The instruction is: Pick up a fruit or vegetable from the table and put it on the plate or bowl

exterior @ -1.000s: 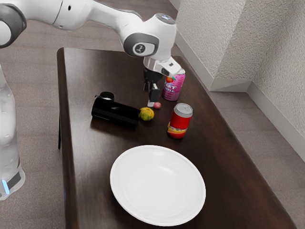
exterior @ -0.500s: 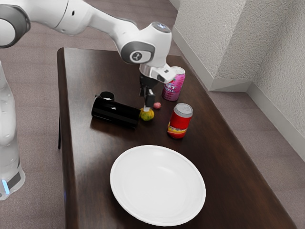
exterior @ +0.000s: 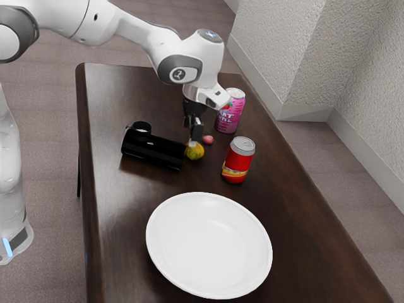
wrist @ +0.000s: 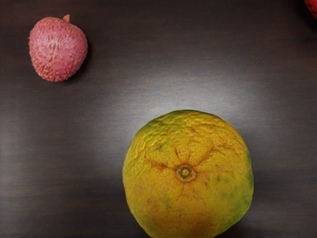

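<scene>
Table (exterior: 113, 208): dark wood grain, long, rectangular.
Plate (exterior: 209, 245): white, round, shallow, glossy, at the near end.
Black cylinder (exterior: 151, 148): glossy, lying on its side.
Red can (exterior: 238, 160) and pink can (exterior: 229, 111): upright, metallic tops.
Gripper (exterior: 194, 137): black, hanging directly above the orange; whether it is spread or closed cannot be told.
Orange (exterior: 194, 151): on the table, at the cylinder's end, off the plate. The wrist view adds a pebbled, green-tinged rind (wrist: 187, 173) and a star-shaped stem scar.
Lychee (exterior: 207, 139): a pink dot from outside; up close (wrist: 57, 48), bumpy skin and a stub.
</scene>
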### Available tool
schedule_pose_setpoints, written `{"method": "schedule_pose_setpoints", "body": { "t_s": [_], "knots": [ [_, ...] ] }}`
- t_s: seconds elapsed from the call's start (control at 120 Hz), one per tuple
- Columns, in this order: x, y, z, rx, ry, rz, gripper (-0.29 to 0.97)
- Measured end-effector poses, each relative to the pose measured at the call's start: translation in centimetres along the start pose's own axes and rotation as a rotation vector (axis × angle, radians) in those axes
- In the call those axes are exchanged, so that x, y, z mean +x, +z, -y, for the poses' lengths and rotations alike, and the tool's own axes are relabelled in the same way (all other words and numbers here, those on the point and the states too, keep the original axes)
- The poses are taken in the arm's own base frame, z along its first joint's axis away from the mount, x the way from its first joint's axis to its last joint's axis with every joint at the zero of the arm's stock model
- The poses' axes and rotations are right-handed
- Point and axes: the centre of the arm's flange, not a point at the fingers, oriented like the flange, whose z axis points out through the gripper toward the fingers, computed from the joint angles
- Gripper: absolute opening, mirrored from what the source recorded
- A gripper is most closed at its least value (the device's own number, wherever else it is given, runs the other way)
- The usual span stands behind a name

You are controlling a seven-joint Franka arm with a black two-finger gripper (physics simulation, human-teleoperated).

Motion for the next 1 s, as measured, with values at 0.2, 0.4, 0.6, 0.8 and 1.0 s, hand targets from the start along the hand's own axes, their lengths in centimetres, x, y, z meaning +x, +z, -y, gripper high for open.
{"method": "schedule_pose_setpoints", "body": {
  "t_s": [0.2, 0.4, 0.6, 0.8, 1.0],
  "knots": [
    [0.5, 0.8, -0.5, -0.005, 0.010, 0.007, 0.68],
    [0.9, 1.2, -0.7, -0.006, 0.014, 0.006, 0.68],
    [1.2, 1.5, -0.5, -0.006, 0.011, 0.004, 0.68],
    [1.5, 2.5, -0.3, -0.009, 0.007, 0.017, 0.68],
    [1.8, 3.7, -0.3, -0.016, 0.007, 0.031, 0.68]
  ]
}}
